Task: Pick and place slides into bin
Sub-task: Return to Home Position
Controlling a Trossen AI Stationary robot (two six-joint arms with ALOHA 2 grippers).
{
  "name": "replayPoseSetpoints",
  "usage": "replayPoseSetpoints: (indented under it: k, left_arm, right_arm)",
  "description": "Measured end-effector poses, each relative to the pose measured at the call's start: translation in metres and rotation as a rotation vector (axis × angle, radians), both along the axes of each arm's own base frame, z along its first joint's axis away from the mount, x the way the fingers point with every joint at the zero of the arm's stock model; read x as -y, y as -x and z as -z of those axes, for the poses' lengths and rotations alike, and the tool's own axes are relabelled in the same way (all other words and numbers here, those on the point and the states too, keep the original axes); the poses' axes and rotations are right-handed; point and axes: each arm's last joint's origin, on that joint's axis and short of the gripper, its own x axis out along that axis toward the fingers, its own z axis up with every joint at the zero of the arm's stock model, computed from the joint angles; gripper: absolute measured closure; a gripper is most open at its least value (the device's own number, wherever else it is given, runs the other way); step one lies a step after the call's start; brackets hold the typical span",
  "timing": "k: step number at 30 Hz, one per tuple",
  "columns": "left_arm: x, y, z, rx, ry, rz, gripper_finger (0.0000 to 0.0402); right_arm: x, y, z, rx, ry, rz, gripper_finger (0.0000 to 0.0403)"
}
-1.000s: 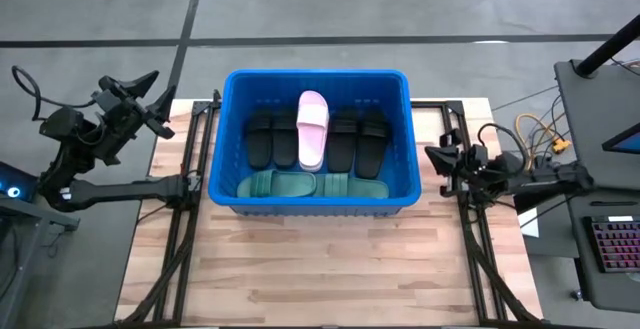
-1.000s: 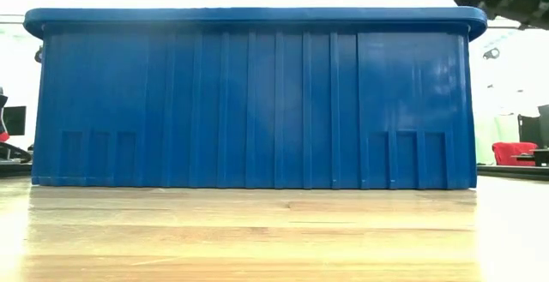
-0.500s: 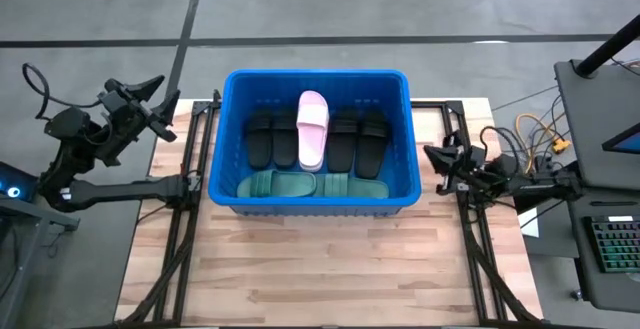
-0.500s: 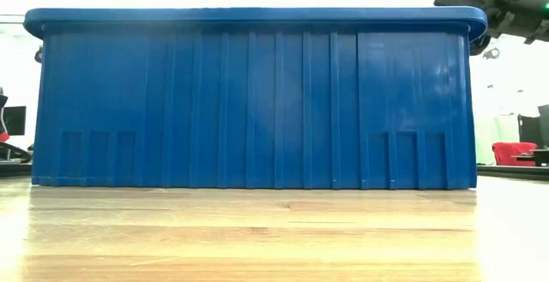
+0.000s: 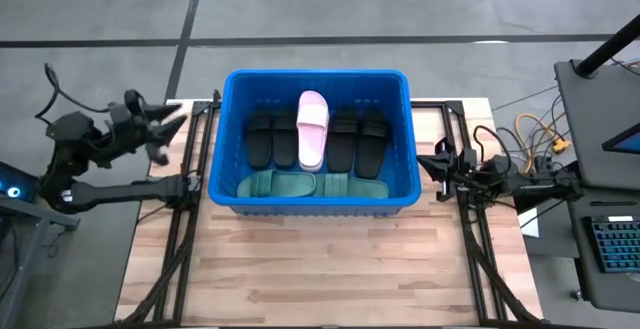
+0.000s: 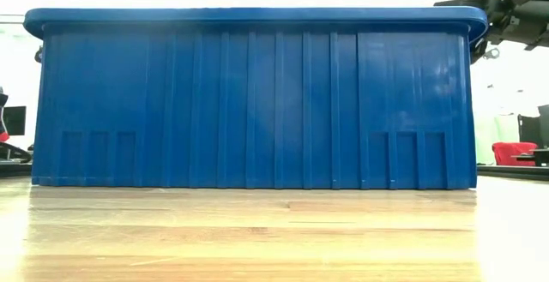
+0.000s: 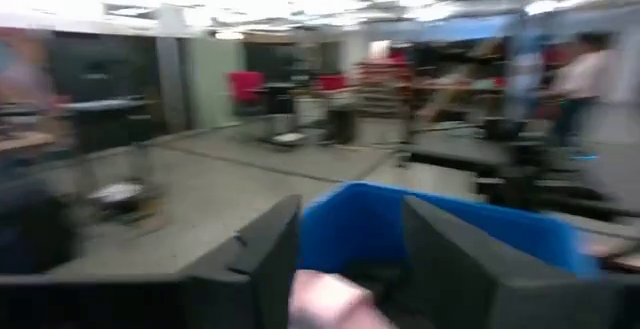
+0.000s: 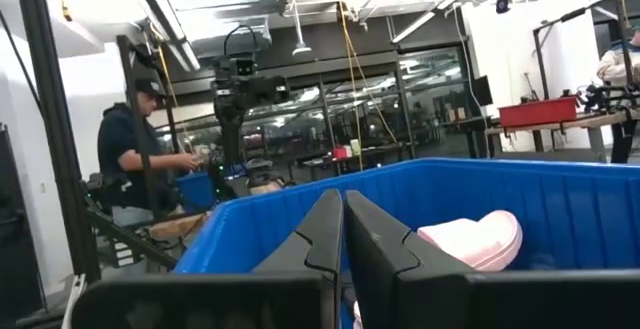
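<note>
The blue bin (image 5: 224,139) stands on the wooden table and fills the low view (image 6: 257,102). In it lie four black slides (image 5: 272,139) (image 5: 358,137), a pink slide (image 5: 313,127) on top between them, and two green slides (image 5: 312,185) along the near wall. My left gripper (image 5: 170,137) is open and empty, left of the bin; its wrist view looks past its fingers (image 7: 350,249) at the bin (image 7: 500,234) and the pink slide (image 7: 330,304). My right gripper (image 5: 428,160) is shut and empty, right of the bin at rim height (image 6: 442,4), facing the bin (image 8: 560,199) and the pink slide (image 8: 470,239).
Bare wooden table (image 5: 320,259) lies in front of the bin. Black arm frames run along both sides of the table (image 5: 185,229) (image 5: 480,249). A desk with a keyboard (image 5: 610,249) stands at the right. A person (image 8: 130,159) stands in the room behind.
My left gripper has moved toward the table's near edge and toward the bin, turning to face the bin. My right gripper has come down to the height of the bin's rim. The slides and the bin have stayed still.
</note>
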Motion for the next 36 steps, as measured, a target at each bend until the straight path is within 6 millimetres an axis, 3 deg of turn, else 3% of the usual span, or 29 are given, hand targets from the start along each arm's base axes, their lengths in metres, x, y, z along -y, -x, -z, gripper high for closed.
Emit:
replayPoseSetpoints:
  k: [5, 7, 11, 16, 21, 36]
  left_arm:
    - [0.009, 0.008, 0.008, 0.059, 0.058, 0.258, 0.0364]
    - [0.010, 0.007, 0.017, 0.075, 0.098, 0.288, 0.0390]
    - [0.006, -0.006, 0.045, 0.124, 0.122, 0.250, 0.0396]
    - [0.001, -0.028, 0.079, 0.312, -0.063, 0.244, 0.0401]
    - [-0.002, -0.042, 0.129, 0.282, -0.047, 0.223, 0.0401]
    - [-0.003, -0.061, 0.170, 0.217, 0.065, 0.351, 0.0402]
  right_arm:
    - [0.000, 0.000, 0.000, 0.004, -0.017, -0.001, 0.0394]
    - [0.000, 0.000, 0.000, 0.006, -0.030, 0.000, 0.0394]
    - [0.001, 0.000, 0.000, 0.010, -0.052, 0.007, 0.0394]
    - [0.001, 0.000, 0.000, 0.021, -0.096, -0.009, 0.0394]
    - [0.001, 0.000, 0.000, 0.022, -0.104, -0.012, 0.0394]
    - [0.001, -0.001, 0.004, -0.037, -0.029, 0.014, 0.0394]
